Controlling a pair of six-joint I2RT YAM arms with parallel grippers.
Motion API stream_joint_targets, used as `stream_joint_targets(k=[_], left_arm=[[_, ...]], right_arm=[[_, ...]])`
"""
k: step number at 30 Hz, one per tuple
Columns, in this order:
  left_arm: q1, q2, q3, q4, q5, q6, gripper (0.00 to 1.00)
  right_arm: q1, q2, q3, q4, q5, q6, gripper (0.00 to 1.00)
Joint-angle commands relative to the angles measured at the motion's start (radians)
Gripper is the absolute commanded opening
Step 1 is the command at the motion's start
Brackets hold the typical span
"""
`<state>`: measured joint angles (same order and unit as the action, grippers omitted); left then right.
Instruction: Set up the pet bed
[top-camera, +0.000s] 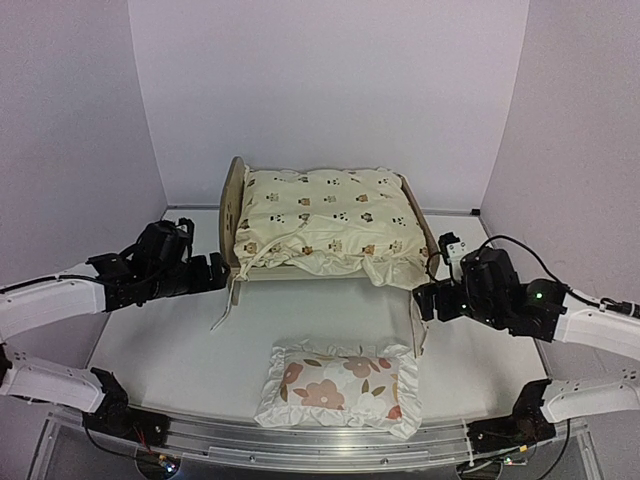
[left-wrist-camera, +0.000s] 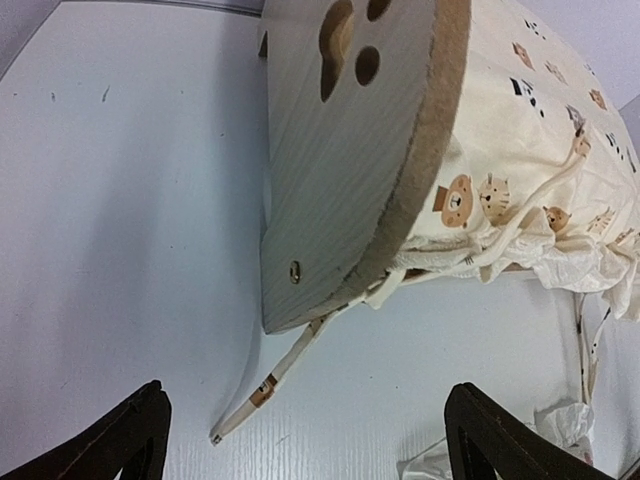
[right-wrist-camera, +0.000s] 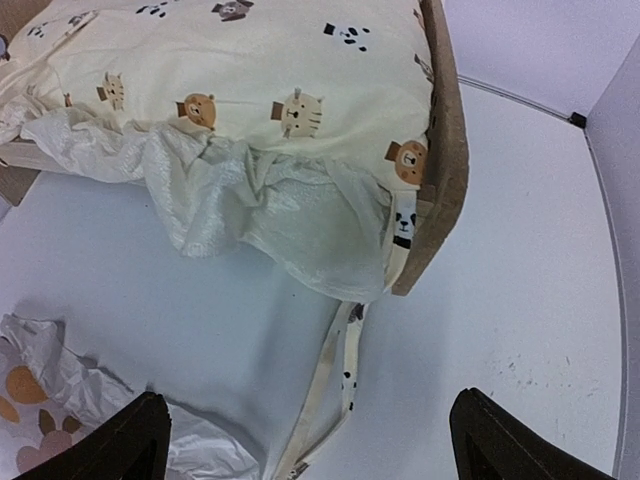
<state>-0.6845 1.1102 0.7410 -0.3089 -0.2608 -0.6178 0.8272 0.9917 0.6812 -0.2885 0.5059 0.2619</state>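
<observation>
My right gripper (right-wrist-camera: 308, 420): fingers (right-wrist-camera: 130, 440) spread wide, nothing between. Ahead: pet bed (right-wrist-camera: 447, 150), wooden end board at right. Cream cushion (right-wrist-camera: 250, 60) with animal prints lies on it, pale crumpled fabric spilling over near edge. Tie string (right-wrist-camera: 338, 385) hangs beside board corner, trails along white table (right-wrist-camera: 520, 290) toward me. Flowered pillow (right-wrist-camera: 45, 400) at lower left, apart from bed.

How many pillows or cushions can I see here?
2. A cream animal-print cushion lies in the pet bed, and a white flowered pillow lies on the table in front of it. Nothing shows whether more lie underneath.
</observation>
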Motion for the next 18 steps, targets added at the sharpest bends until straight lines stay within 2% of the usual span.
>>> stream_joint_targets(k=[1, 8, 15, 18], left_arm=[[-0.056, 0.038, 0.003, 0.074, 0.010, 0.001, 0.95], [-0.127, 0.104, 0.048, 0.052, -0.064, -0.009, 0.92], [-0.126, 0.140, 0.127, -0.024, -0.235, 0.010, 0.87], [-0.117, 0.181, 0.180, -0.041, -0.262, 0.029, 0.85]], right_arm=[[0.003, -0.006, -0.009, -0.057, 0.134, 0.019, 0.98], [0.003, 0.009, 0.019, -0.062, 0.131, 0.007, 0.98], [-0.002, 0.085, 0.126, -0.061, 0.213, -0.062, 0.96], [-0.050, 0.135, 0.202, -0.061, 0.174, -0.093, 0.95]])
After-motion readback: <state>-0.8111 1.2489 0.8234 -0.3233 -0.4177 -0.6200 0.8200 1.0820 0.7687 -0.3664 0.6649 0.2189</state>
